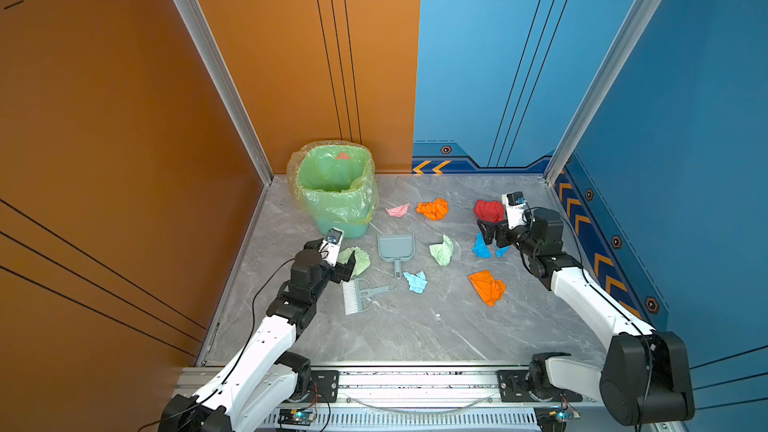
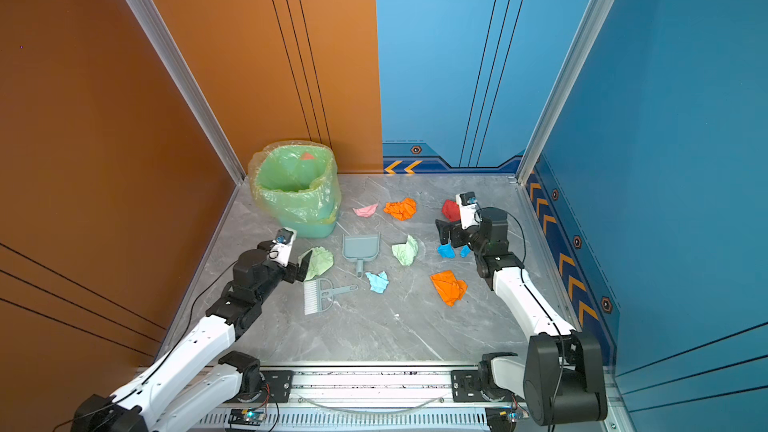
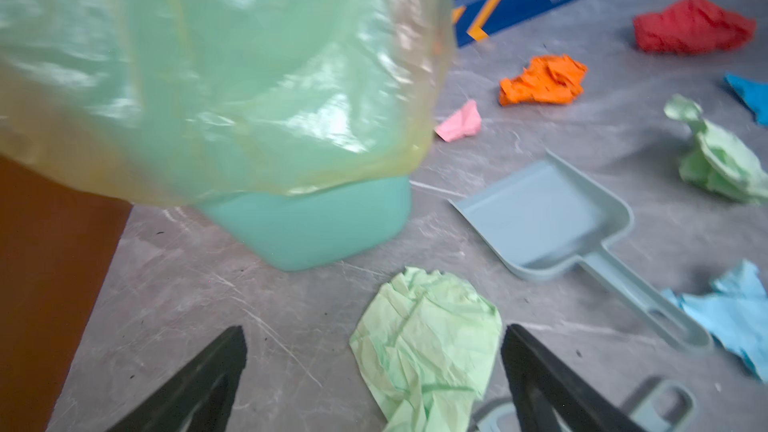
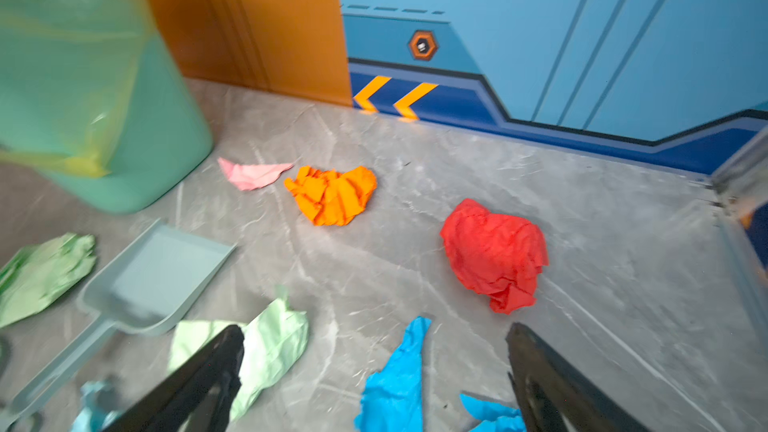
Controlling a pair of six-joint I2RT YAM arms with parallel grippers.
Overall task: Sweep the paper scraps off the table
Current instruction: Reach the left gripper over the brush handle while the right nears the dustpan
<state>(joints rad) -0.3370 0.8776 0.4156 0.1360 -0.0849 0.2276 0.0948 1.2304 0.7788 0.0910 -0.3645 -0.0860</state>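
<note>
Left gripper [image 3: 374, 330] is spread wide with nothing clamped. A pale green wad [image 3: 428, 342] lies on the table beyond and below its fingers, and they don't touch it. That spot is just left of the dustpan [image 1: 395, 248], which lies flat mid-table with its handle pointing to the front. The brush [image 1: 357, 295] lies front-left of the dustpan, close by that gripper.

Right gripper [image 4: 375, 328] has its fingers wide apart too and holds nothing. It hangs over a bright blue scrap [image 4: 399, 380] well to the dustpan's right.

The rest of the paper is loose on the grey marble table [image 1: 415, 334]:
- a second green wad [image 1: 442, 250] just right of the dustpan
- a light blue wad [image 1: 416, 282] beside the handle end
- a pink scrap [image 1: 397, 211] and an orange wad [image 1: 433, 208] behind the dustpan
- a red wad [image 1: 489, 210] farther back-right
- a bigger orange wad [image 1: 487, 286] front-right, well apart

The bag-lined bin [image 1: 336, 193] stands back-left of the dustpan, tucked into the corner by the orange wall [image 1: 124, 139].

The blue wall [image 1: 685, 160] closes off the right side, and aluminium rails [image 1: 415, 380] edge the table. The widest open stretch of marble runs from in front of the dustpan to the front rail.
</note>
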